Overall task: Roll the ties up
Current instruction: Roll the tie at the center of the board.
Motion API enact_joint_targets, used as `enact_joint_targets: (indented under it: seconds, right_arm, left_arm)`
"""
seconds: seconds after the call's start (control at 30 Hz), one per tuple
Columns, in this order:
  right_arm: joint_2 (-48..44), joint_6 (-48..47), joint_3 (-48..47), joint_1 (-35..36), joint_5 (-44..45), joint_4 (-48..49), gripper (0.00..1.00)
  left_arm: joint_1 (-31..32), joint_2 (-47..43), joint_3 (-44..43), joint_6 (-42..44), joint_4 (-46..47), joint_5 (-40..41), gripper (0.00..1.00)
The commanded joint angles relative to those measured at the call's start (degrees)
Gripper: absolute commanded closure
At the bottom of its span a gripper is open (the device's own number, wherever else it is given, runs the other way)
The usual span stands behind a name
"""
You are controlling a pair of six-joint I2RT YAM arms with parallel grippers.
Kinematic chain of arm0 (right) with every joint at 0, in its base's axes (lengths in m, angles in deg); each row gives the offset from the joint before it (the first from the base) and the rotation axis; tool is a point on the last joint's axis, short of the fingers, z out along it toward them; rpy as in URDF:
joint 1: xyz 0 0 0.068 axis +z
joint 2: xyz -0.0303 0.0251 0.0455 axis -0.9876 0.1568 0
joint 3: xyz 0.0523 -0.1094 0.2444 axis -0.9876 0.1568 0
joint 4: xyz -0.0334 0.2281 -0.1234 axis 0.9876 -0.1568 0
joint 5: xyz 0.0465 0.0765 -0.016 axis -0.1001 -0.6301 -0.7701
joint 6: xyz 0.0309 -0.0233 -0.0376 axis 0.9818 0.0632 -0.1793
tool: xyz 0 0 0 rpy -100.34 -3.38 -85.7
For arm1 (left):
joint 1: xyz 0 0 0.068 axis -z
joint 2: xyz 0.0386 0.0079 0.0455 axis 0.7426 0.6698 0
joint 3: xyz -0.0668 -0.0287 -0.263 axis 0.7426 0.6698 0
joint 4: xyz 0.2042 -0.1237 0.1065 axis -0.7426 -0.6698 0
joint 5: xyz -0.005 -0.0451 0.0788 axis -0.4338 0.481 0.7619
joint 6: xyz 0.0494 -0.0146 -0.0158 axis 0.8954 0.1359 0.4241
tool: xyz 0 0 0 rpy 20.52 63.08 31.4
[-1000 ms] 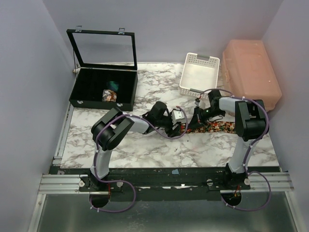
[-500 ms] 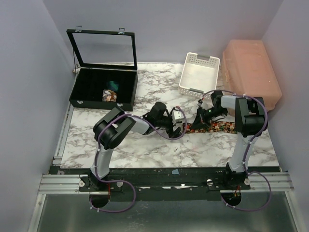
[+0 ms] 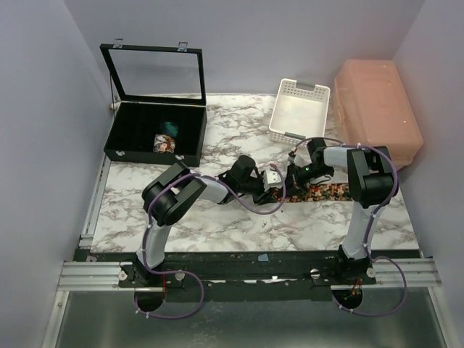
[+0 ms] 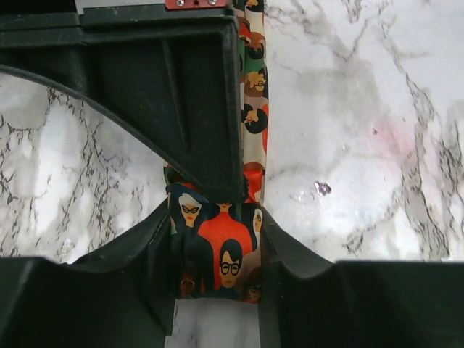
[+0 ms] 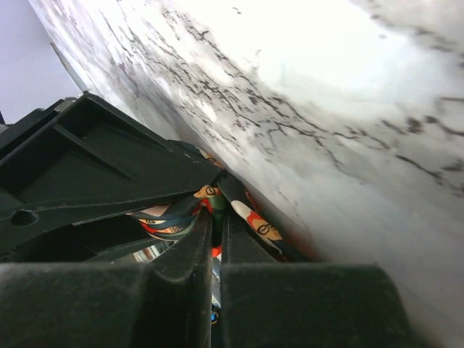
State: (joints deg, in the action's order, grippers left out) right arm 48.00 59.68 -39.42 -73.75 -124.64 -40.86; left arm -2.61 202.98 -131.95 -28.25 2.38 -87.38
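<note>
A printed tie (image 3: pixel 326 192) lies flat on the marble table, running right from both grippers. My left gripper (image 3: pixel 273 185) is shut on the tie's rolled end; in the left wrist view the roll (image 4: pixel 217 246) sits between the fingers (image 4: pixel 290 275), and the flat strip (image 4: pixel 254 94) runs away from it. My right gripper (image 3: pixel 293 179) presses against the left one and is shut on a fold of the tie (image 5: pixel 250 214) at the roll. A rolled printed tie (image 3: pixel 165 143) and a teal tie (image 3: pixel 170 127) sit in the black box (image 3: pixel 138 116).
A white slotted basket (image 3: pixel 299 110) stands at the back, right of centre. A pink lidded bin (image 3: pixel 377 116) fills the back right corner. The black box's glass lid (image 3: pixel 156 71) stands open at the back left.
My right gripper has barely moved and is still beside the left gripper. The left gripper has shifted slightly right along the tie. The flat stretch of tie looks shorter.
</note>
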Motion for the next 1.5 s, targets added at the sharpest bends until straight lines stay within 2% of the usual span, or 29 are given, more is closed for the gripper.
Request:
enact_joint_targets:
  seconds: [0.0,0.17,0.3,0.43,0.57,0.67,0.7,0.83,0.87,1.0,1.07,1.17,1.47]
  right_arm:
    - [-1.59,2.42,2.69,1.47,6.76,8.08,0.92]
    - [-8.62,0.81,2.17,1.3,4.99,6.16,0.63]
    - [-11.63,5.5,4.07,2.62,0.27,7.92,0.53]
    - [-11.97,9.24,5.2,5.86,-0.59,11.11,0.52]
    - [-9.99,8.69,4.67,7.08,2.32,10.89,0.52]
    - [-7.98,7.15,3.35,7.08,5.98,9.46,0.57]
    - [-7.49,6.83,2.95,7.06,6.81,8.9,0.63]
    - [-6.39,5.26,2.11,7.01,10.18,7.04,0.97]
    - [-6.04,4.98,2.01,6.88,11.05,6.39,0.99]
    - [-4.56,3.82,2.09,5.1,12.61,4.49,0.99]
    - [-4.24,2.77,2.33,4.24,13.04,3.85,1.0]
    - [-3.85,1.22,2.7,3.33,14.29,2.82,1.0]
    - [-2.23,-2.43,2.41,1.57,19.36,0.93,1.0]
  left_arm:
    - [-1.43,-3.27,4.58,3.32,-9.52,2.5,0.78]
    - [-1.66,-4.78,5.23,4.13,-14.94,3.42,0.79]
    - [-1.42,-3.82,2.92,2.95,-17.66,5.23,0.76]
    - [-1.22,-3.28,1.29,2.91,-19.38,6.02,0.76]
    - [-1.22,-3.53,1.54,3.27,-19.69,6.13,0.75]
    - [-1.22,-3.76,1.85,3.23,-19.86,6.18,0.75]
    - [-1.22,-3.78,1.9,3.19,-19.9,6.12,0.75]
    - [-1.22,-3.63,1.82,3.32,-20.12,6.2,0.73]
    - [-1.22,-3.67,1.81,3.47,-20.12,6.11,0.72]
    - [-1.22,-3.34,1.3,3.55,-20.21,5.65,0.65]
    - [-1.31,-3.35,1.11,3.45,-19.88,5.19,0.48]
    - [-1.44,-4.16,2.54,3.19,-16.69,4.78,0.35]
    - [-1.75,-6.74,5.05,3.28,-7.86,2.74,0.25]
